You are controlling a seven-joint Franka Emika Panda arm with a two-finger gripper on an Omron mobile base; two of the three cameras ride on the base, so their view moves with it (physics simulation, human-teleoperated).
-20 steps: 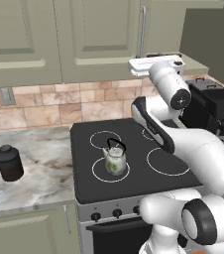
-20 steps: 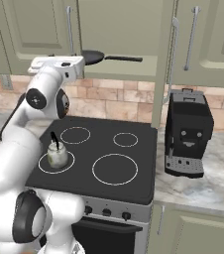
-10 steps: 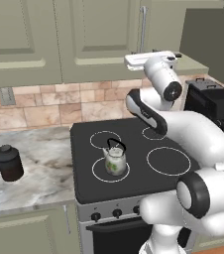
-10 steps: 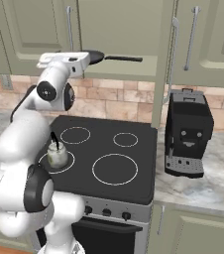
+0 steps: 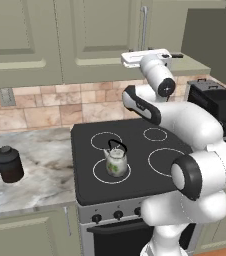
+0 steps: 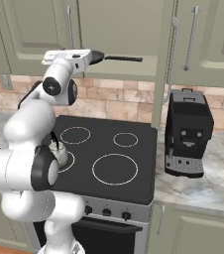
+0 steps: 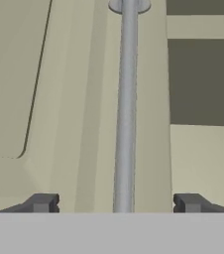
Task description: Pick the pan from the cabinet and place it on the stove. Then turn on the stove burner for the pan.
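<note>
Pan (image 6: 98, 56): taken to be the dark flat shape with a thin bar at door level, above the stove's (image 6: 134, 186) back edge. It sits inside on the shelf, seen through the cabinet's open right side.

Cabinet (image 6: 119, 30): above the stove, left door closed, right side open. Long silver bar handle (image 7: 126, 109) vertical on the door over the stove's left half.

Gripper (image 7: 116, 203): raised above the stove's back edge, facing the door. Fingers set wide apart, one on each side of the bar near its lower end and clear of it, a pose suited to closing on the bar and pulling the door open. Judged step: opening the cabinet's left door, with the whole of the pan transfer left to do.

Stove burner (image 6: 115, 168): widest ring, at the stove's front right, bare glass and free to receive the pan.

Kettle (image 5: 116, 160): upright on the stove's front-left ring, away from the target ring.

Coffee machine (image 6: 186, 131): on the counter just right of the stove.

Dark canister (image 5: 9, 163): on the counter well left of the stove.
</note>
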